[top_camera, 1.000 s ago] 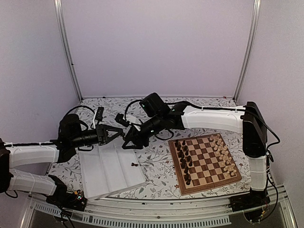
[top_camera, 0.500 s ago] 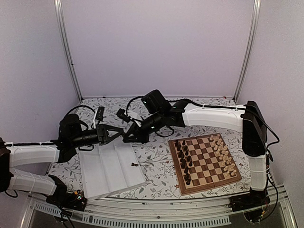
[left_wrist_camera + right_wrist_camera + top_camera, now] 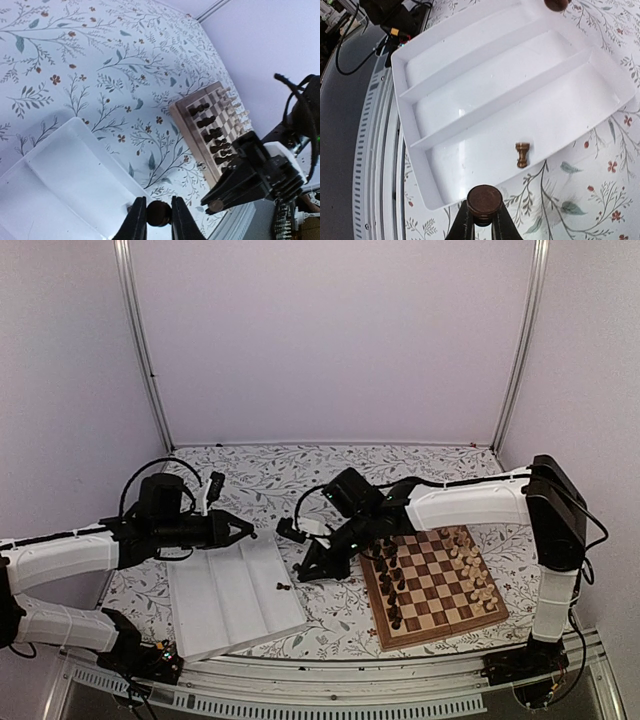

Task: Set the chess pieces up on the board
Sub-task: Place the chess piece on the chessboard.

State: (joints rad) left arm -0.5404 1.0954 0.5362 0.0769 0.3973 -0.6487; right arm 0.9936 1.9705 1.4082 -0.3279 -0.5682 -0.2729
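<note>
Top camera first: the white tray sits front and left on the flowered cloth, and the board lies off its right side, apart from it. Dark chessmen line the board's edge nearest the tray, with pale chessmen along the edge farthest from it. The left gripper hangs over the tray's far rim. The right gripper hovers just off the tray's right edge, between tray and board. One loose dark piece rests inside the tray, near that right edge. From up here the jaws are too small to judge.

Over to the left wrist: the left gripper is clenched on a round-headed dark piece, held above the tray at its rim. Beyond the tray's corner the right gripper points this way, a round base showing at its tip, and the board stands past it.

Right wrist now: the right gripper is pinched tight on a round-topped dark piece, just outside the tray. The loose dark piece lies on its side in the tray compartment closest to these fingers
</note>
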